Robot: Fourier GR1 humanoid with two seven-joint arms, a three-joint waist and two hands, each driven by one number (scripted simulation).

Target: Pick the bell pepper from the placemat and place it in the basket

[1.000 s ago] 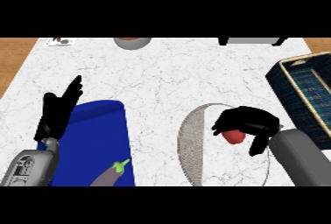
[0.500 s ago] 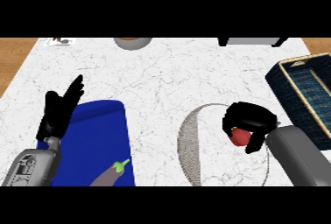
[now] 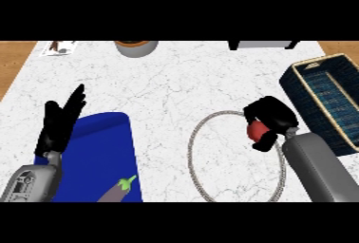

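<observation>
1. Pepper (image 3: pixel 257 128), red, clamped in curled fingers of right hand (image 3: pixel 270 121), mostly hidden by them.
2. Now over right rim of round white placemat (image 3: pixel 203 142), up off its surface; a second ago lower and nearer the mat's middle.
3. Carried up and toward counter's right edge since then, so pick looks done and transfer begun.
4. Basket (image 3: pixel 308 92) at counter's right edge, dark blue inside, near the hand but not yet reached; pepper short of its near wall.
5. Left hand (image 3: pixel 60 121) at counter's left edge, fingers straight and raised, holding nothing, unmoved.
6. Blue mat (image 3: pixel 98 147) beside it, with eggplant (image 3: pixel 116 192) at its near end, untouched.
7. Next, probably: on rightward over basket wall, then release inside.
</observation>
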